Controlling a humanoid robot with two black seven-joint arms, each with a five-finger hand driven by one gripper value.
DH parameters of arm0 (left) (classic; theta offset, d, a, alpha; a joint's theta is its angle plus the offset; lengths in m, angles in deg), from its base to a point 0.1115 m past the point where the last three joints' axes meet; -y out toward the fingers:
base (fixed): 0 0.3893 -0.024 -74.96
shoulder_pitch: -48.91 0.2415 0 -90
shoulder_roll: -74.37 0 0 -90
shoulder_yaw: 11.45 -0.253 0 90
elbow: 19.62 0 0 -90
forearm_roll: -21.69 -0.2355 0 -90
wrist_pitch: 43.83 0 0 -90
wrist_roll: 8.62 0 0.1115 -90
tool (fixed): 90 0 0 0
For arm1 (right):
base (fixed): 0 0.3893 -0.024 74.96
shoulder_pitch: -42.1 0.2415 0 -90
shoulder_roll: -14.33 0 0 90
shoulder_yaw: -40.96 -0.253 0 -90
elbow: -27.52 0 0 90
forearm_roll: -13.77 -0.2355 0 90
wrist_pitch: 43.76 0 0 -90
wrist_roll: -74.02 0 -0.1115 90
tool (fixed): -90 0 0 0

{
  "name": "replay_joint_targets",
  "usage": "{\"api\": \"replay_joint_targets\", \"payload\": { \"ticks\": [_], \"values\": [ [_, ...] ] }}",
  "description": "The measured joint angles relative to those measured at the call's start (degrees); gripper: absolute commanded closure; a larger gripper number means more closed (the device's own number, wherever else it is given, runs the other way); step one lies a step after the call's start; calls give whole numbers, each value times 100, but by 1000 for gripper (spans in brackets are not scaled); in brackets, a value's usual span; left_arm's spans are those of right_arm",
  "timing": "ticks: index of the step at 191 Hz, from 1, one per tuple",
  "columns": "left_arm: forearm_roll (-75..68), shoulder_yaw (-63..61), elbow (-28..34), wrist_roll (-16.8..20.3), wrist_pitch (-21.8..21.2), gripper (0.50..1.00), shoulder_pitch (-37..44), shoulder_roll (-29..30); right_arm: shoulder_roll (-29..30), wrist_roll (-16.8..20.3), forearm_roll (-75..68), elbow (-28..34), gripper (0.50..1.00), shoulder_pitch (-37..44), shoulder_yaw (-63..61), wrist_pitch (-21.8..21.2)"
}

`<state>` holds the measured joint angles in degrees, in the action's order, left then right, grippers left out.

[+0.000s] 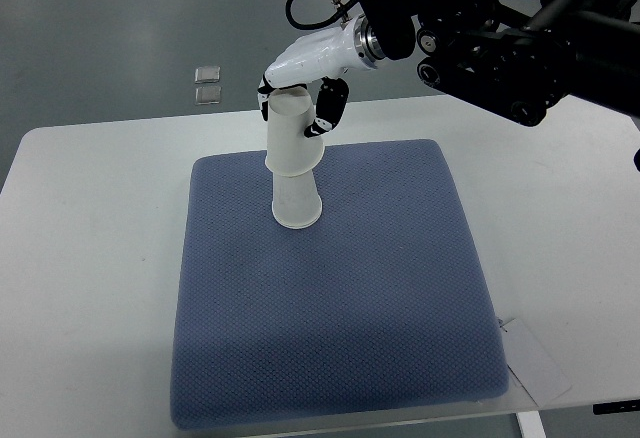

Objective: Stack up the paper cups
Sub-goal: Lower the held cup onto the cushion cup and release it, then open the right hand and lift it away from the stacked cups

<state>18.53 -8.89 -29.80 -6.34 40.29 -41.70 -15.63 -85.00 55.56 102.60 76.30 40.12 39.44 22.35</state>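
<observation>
White paper makes up the two cups here; the lower cup (296, 201) stands upside down, wide rim down, on the far left part of the blue-grey textured mat (330, 358); the upper cup (290, 133), also inverted, is held over the lower cup's narrow base and leans a little to the left, so the pair looks like a slightly crooked column; how far, if at all, the upper cup has slid down over the lower one cannot be told, though much of the lower cup's wall shows beneath it; the right hand (305, 83), white-shelled with black finger joints, reaches in from the upper right on a black arm (510, 43) and is closed around the top part of the upper cup; one dark finger (328, 108) lies against the cup's right side, and other fingertips show at its upper left edge, so the cup is held between them; a black cable (305, 3) loops above the wrist; the mat lies on a white table (90, 208), its edges roughly square to the table's; a white tag or card (535, 363) lies on the table just beside the mat's near right corner; beyond the table's far edge, on the grey floor, lie two small pale squares (208, 84); the left arm does not show
</observation>
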Motion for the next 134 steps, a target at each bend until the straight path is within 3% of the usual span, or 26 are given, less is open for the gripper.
{"api": "replay_joint_targets", "payload": {
  "ticks": [134],
  "values": [
    [0, 1, 0, 0, -2, 500, 1, 0, 106, 18, 7, -10, 893, -177, -2, 24]
  ]
}}
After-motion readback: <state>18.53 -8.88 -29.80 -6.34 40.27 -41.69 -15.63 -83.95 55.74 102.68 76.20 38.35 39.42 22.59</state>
